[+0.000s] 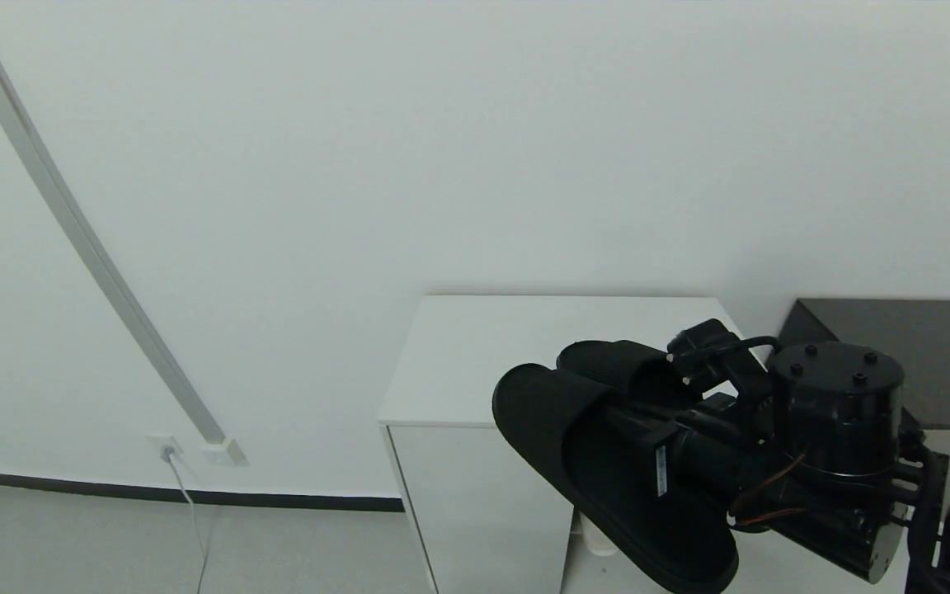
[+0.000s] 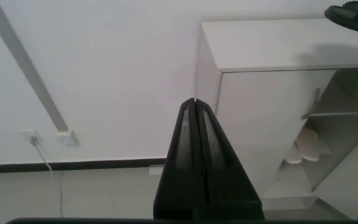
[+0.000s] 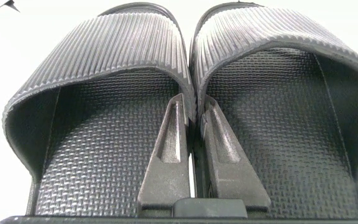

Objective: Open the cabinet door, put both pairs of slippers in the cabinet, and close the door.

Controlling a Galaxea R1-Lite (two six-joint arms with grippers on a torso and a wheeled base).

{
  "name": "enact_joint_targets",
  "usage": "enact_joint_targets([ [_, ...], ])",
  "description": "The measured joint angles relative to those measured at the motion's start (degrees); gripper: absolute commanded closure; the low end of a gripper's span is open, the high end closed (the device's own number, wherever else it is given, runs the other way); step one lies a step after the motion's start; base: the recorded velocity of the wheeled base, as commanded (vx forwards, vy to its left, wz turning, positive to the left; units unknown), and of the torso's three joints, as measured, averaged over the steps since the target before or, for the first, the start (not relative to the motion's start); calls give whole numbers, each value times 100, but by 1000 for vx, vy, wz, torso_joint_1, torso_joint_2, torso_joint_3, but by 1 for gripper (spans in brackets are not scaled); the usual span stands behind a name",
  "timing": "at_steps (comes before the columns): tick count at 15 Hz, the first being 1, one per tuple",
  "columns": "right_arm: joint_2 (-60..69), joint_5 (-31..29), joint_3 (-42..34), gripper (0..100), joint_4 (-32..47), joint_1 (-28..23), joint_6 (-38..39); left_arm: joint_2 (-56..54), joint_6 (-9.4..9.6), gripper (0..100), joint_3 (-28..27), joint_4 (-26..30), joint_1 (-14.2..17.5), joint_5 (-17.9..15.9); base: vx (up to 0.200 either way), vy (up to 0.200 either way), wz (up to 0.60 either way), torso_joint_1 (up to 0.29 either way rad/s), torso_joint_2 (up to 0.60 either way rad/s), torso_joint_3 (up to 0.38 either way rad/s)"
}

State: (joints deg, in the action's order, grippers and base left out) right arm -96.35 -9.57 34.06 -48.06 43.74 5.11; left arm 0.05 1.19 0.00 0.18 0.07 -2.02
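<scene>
Right gripper (image 3: 193, 106) clamped on inner edges of black slippers (image 1: 574, 445); left gripper (image 2: 195, 102) closed, empty. Risk: thin pinch slips, one slipper drops short of cabinet (image 2: 266, 118).

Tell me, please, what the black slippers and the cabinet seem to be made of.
Black slippers: likely moulded rubber or foam with a matte finish, judging by the fine ribs across the straps and the pebbled footbeds.
Cabinet: probably laminated board, smooth white with a faint sheen. Its panels are flat with crisp edges, and no grain is visible.
</scene>
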Motion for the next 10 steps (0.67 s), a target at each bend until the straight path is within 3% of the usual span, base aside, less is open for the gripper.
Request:
enact_joint_targets([
  [6, 0, -2, -20, 100, -96, 0, -2, 0, -2, 100, 0, 2, 0, 2, 0, -200, 0, 2, 3, 5],
  [10, -1, -6, -30, 100, -118, -6, 0, 0, -5, 100, 0, -2, 4, -2, 0, 0, 0, 0, 0, 0],
])
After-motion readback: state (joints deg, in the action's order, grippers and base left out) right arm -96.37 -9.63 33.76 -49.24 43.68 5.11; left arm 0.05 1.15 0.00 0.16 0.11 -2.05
